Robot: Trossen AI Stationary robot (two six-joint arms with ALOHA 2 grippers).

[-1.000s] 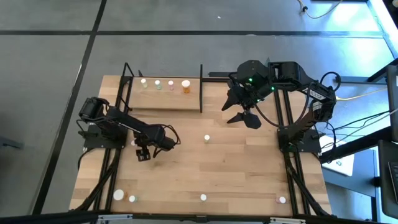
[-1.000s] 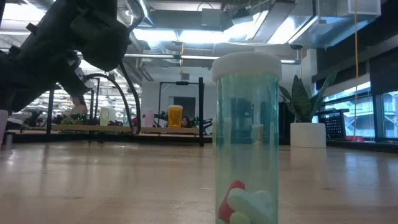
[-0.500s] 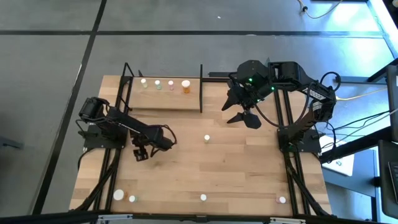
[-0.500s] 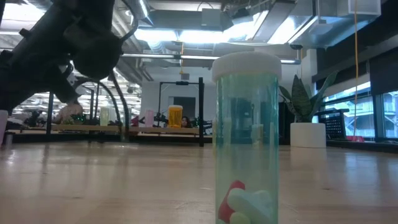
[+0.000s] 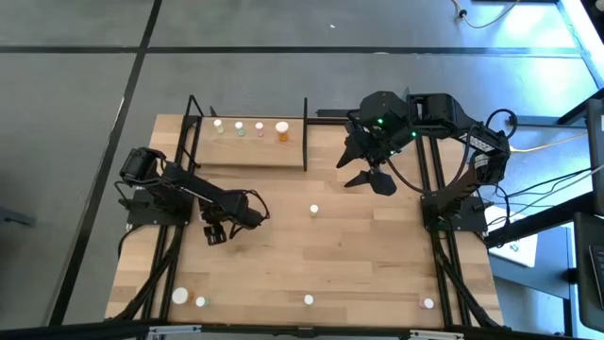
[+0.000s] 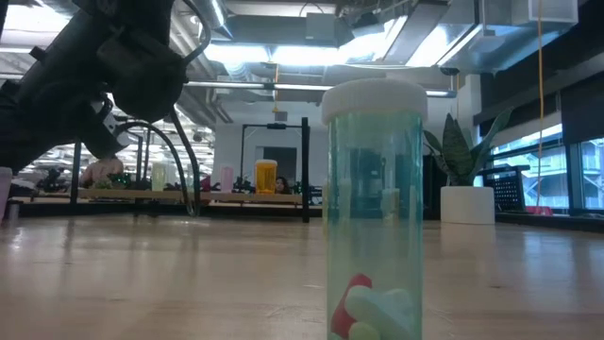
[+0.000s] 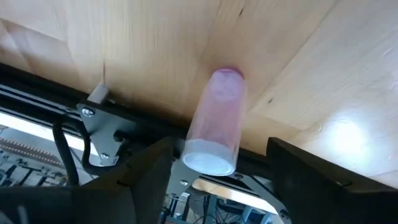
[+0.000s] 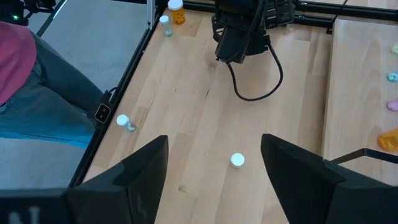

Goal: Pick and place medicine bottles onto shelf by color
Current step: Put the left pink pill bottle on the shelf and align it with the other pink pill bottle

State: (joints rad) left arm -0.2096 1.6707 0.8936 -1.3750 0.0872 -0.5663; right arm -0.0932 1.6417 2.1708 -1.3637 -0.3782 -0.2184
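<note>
Four medicine bottles stand in a row on the shelf (image 5: 247, 151) at the far left part of the desk (image 5: 359, 246): a white-capped pale one (image 5: 218, 124), a green one (image 5: 239, 127), a pink one (image 5: 260, 128) and a larger orange one (image 5: 282, 130). The shelf's black end bar (image 5: 305, 132) rises at its right end.

Nearer the front on the left, the left claw (image 5: 215, 230) reaches low over the desk beside its left edge. Its wrist view shows a pink bottle (image 7: 216, 121) with a white cap standing between the two dark fingers (image 7: 146, 180), which are spread on either side with a gap to the bottle; no contact shows.

Along the front edge lie more bottles: a large white cap (image 5: 179, 296), a small pale blue one just beside it (image 5: 200, 302), a teal-tinted one (image 5: 309, 300) in the middle, which fills the low view (image 6: 374, 208) with pills at its bottom, and a pink one (image 5: 428, 304) at the right.

One lone white-capped bottle (image 5: 314, 210) stands mid-desk.

The right claw (image 5: 370, 179) hangs above the far right part of the desk, fingers spread and holding nothing.

A person's red sleeve (image 8: 15, 56) shows beyond the desk edge in the right wrist view.
</note>
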